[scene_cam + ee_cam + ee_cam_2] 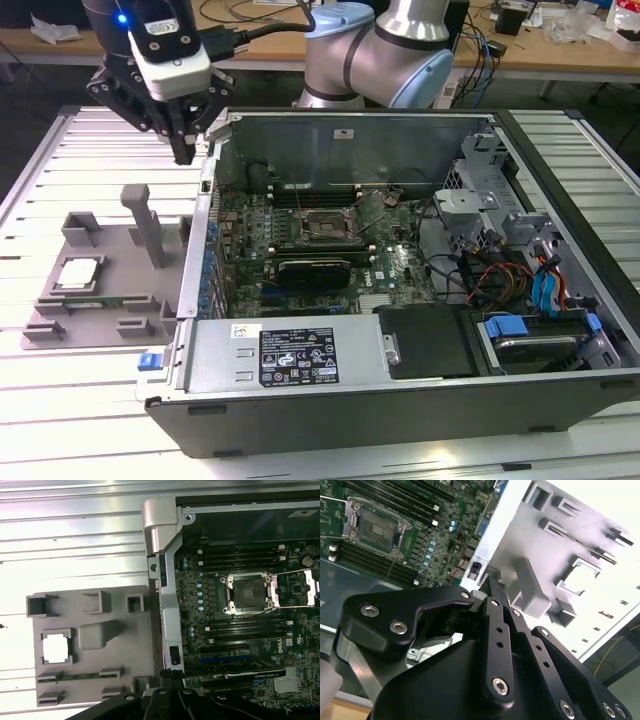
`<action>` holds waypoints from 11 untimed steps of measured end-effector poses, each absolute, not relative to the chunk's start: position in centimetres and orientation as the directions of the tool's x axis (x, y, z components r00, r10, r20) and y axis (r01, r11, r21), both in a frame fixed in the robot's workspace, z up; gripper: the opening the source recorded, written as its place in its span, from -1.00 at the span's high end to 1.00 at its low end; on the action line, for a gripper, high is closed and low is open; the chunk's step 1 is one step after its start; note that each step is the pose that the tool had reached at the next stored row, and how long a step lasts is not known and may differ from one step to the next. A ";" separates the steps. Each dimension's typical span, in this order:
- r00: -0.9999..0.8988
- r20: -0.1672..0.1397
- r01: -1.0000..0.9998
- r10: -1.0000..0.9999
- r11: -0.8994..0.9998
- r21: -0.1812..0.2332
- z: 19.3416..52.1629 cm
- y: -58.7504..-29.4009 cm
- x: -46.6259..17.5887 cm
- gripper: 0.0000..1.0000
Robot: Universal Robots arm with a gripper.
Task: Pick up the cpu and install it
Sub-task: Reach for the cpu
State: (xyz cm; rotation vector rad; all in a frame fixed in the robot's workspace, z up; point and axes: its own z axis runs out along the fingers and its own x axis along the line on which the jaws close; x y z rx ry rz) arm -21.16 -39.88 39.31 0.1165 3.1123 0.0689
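The gripper (186, 152) hangs in the air over the left wall of the computer case (400, 390), as the exterior view sees it, close to the case's far corner. Its two fingers are pressed together and there is nothing between them.

The cpu (78, 272) is not picked up yet. It lies flat, shiny side up, in a square pocket of the grey tray (110, 245). The tray sits on the bench (90, 400), just beside the case, toward the bench's edge at the exterior view's left. From the gripper, the cpu is lower down, off toward that same edge and nearer the bench's front edge. A tall grey post (145, 225) stands on the tray, about between the gripper and the cpu. The cpu is square, so it has no long side to line up with.

In the first wrist view the cpu (55, 647) fills its pocket. A thin green strip (75, 676) seems to lie in a long slot beside it. The other pockets look empty.

Inside the case, the socket (325, 225) sits near the middle of the green board (395, 270). In the first wrist view the socket (248, 594) looks open, with no chip in it. The cpu and the socket are well apart, with the case wall between them.
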 end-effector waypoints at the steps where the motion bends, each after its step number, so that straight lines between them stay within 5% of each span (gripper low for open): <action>1: -0.997 -0.025 0.074 0.075 0.996 0.045 39.3 -39.9 -21.5 0.79; 11: -0.997 -0.025 0.074 0.075 0.996 0.045 39.2 -39.9 -23.8 0.79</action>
